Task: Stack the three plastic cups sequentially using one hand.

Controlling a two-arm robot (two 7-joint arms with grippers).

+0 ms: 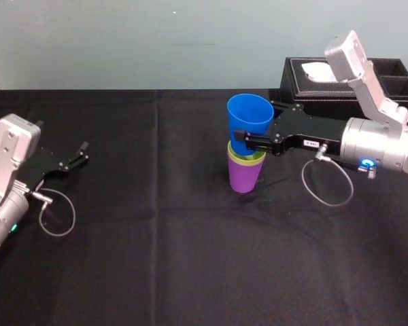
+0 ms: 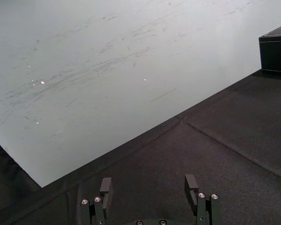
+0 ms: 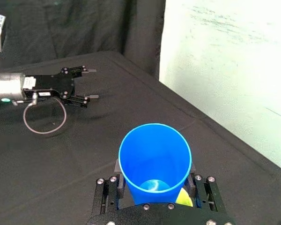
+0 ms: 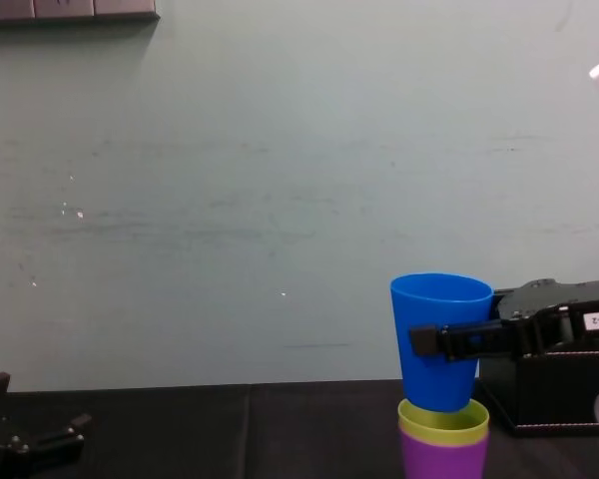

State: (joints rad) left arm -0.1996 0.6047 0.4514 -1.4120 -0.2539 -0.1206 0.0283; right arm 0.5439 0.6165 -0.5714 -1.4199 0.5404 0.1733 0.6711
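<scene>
right gripper (image 1: pixel 239 141) clamps the probably light, slick blue cup (image 1: pixel 250 119) mid-wall, just over the purple cup (image 1: pixel 245 176) holding the yellow-green cup (image 1: pixel 247 158); left gripper (image 1: pixel 83 153) gapes, far left of it.

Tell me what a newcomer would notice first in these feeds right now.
The bright blue cup stands out first, clamped in the right gripper near the middle of the table. Its base is just inside the rim of the yellow-green cup, which sits nested in the purple cup. Next come the black tissue box behind that arm and the left gripper, parked open at far left.
</scene>
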